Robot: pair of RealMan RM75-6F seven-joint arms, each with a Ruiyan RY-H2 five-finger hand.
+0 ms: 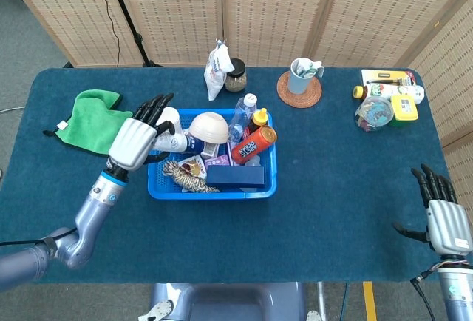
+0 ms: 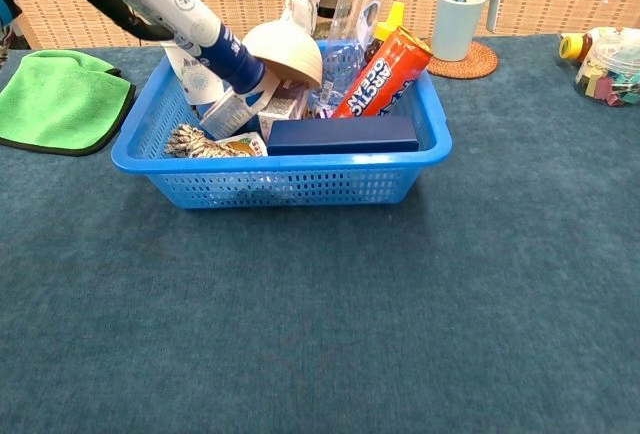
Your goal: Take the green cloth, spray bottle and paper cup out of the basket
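The left hand (image 1: 134, 142) sits at the left end of the blue basket (image 1: 213, 190), its fingers (image 1: 153, 106) fanned toward the upper right while the spray bottle (image 2: 185, 16) lies against the palm side; whether it is truly clasped I cannot tell. The bottle slants, its blue end near the upturned beige bowl (image 1: 208, 126). The green cloth (image 1: 87, 118) already lies on the counter (image 1: 340, 188) at the left of the frame. The paper cup (image 1: 168, 120) shows just behind the fingers, and whether it stands inside the basket wall or beside it is hard to judge.

If the hold is loose, the bottle could slide back into the basket or nudge the bowl and the cup over.

The right hand (image 1: 446, 223) rests at the lower right, fingers spread, empty, partly cut off by the frame edge
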